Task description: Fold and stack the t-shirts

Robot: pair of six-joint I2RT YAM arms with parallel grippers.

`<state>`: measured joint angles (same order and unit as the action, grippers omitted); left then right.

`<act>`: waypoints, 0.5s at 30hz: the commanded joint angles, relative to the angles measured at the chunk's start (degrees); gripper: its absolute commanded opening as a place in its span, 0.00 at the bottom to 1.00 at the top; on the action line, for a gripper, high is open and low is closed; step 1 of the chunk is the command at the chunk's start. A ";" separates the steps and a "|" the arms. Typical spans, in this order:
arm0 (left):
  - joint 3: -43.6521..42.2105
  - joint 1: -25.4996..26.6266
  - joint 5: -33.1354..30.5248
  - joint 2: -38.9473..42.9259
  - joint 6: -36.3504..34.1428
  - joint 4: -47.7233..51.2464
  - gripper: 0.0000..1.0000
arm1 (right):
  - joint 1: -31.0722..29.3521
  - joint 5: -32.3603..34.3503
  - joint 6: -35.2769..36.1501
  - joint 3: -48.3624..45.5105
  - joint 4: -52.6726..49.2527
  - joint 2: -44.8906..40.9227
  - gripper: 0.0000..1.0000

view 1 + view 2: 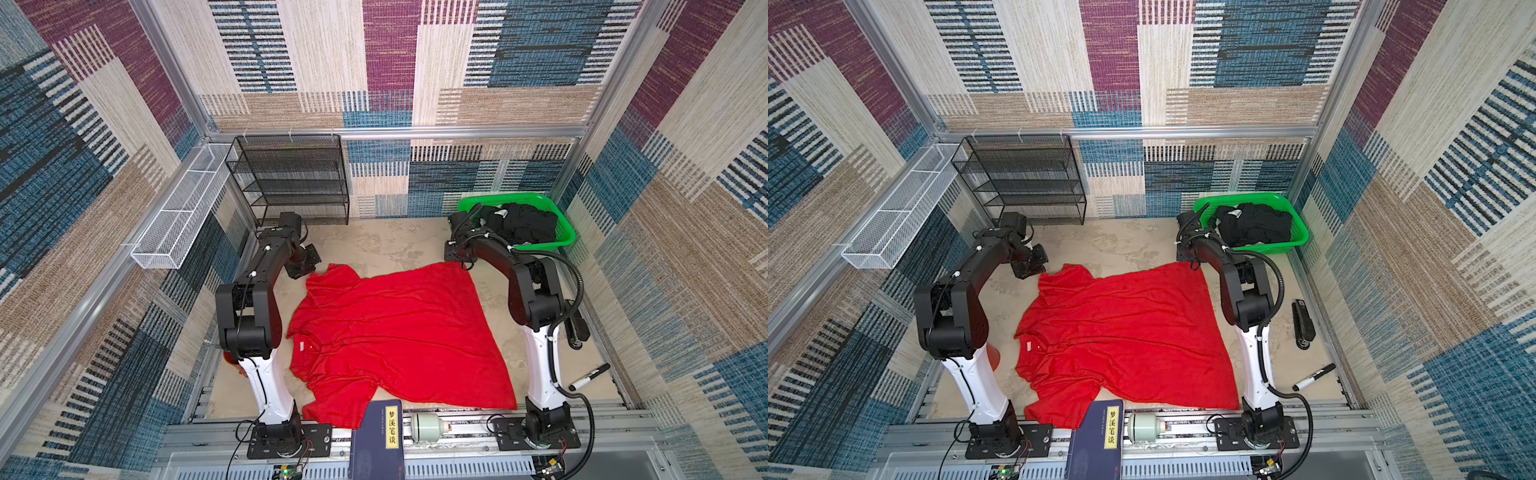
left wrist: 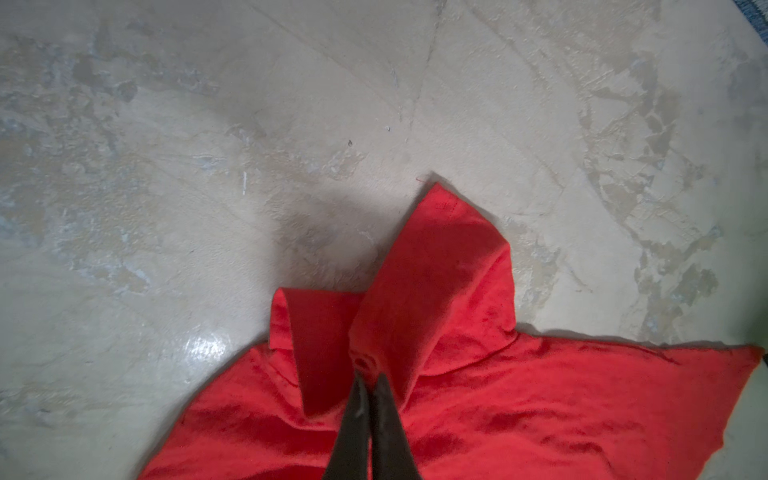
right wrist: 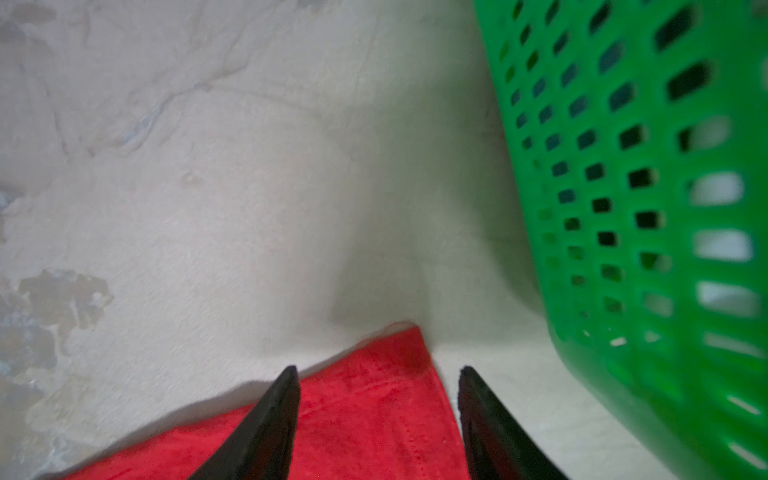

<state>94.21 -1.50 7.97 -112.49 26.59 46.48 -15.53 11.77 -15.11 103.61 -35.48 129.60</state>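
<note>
The red shirt (image 1: 399, 332) is lying spread on the bench (image 1: 374, 241). The left gripper (image 2: 368, 380) is pinching its far sleeve, jaws closed on cloth. The right gripper (image 3: 378, 370) is standing wide astride the far hem corner, beside the basket (image 3: 623, 208) holding black shirts (image 1: 521, 222).

Left arm (image 1: 249, 309) and right arm (image 1: 536, 299): black joints, white lower links, black cables; right gripper (image 3: 379, 368) with black tapered fingers (image 3: 266, 424).
</note>
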 commanded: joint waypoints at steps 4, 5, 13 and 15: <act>0.82 -0.35 2.32 -1.41 -1.36 -0.59 0.00 | -0.47 1.24 -1.95 -9.88 10.41 -6.76 0.61; 1.38 -0.35 2.32 -1.66 -1.47 -0.36 0.00 | -0.47 1.24 -2.26 -11.20 11.29 -7.65 0.61; 3.75 -0.44 3.01 -2.79 -1.98 0.57 0.00 | -1.58 2.60 -1.36 -14.92 13.24 -10.24 0.60; 2.96 -0.44 3.03 -2.35 -1.89 0.26 0.00 | -1.96 3.93 -1.57 -13.33 12.02 -9.07 0.59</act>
<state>97.49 -1.87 10.24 -115.09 25.93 46.48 -16.99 13.58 -16.47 88.86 -24.69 119.59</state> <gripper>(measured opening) 0.056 0.595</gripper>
